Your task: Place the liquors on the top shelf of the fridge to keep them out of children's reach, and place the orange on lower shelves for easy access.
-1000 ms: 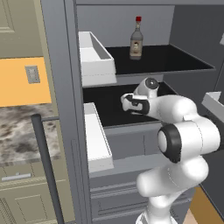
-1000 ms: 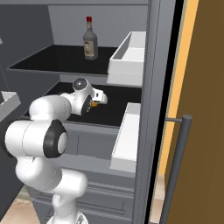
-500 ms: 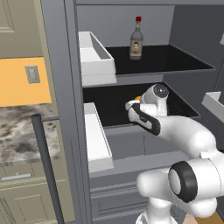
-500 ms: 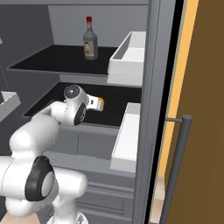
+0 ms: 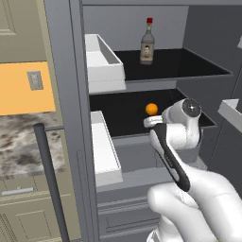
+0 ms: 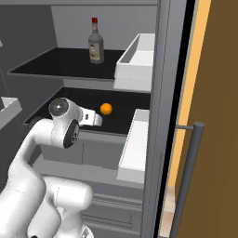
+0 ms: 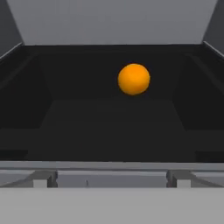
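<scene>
Nearest — jaws (image 6: 95, 120) spread wide and empty at the front edge of the lower shelf (image 5: 125, 118); beyond, apart from them, orange (image 5: 151, 109) resting on that black panel; farther up — liquor bottle (image 5: 147, 42) upright on top shelf (image 5: 189, 66).

We see the grey-brown glass liquor bottle with a red cap (image 5: 147, 42) standing on the uppermost black shelf panel (image 5: 189, 68) inside the tall grey fridge (image 5: 64, 94). One level down, the small smooth orange ball (image 5: 151, 109) lies on the lower black shelf panel (image 5: 118, 116), behind the white arm's gripper (image 5: 150, 122), apart from it.
</scene>
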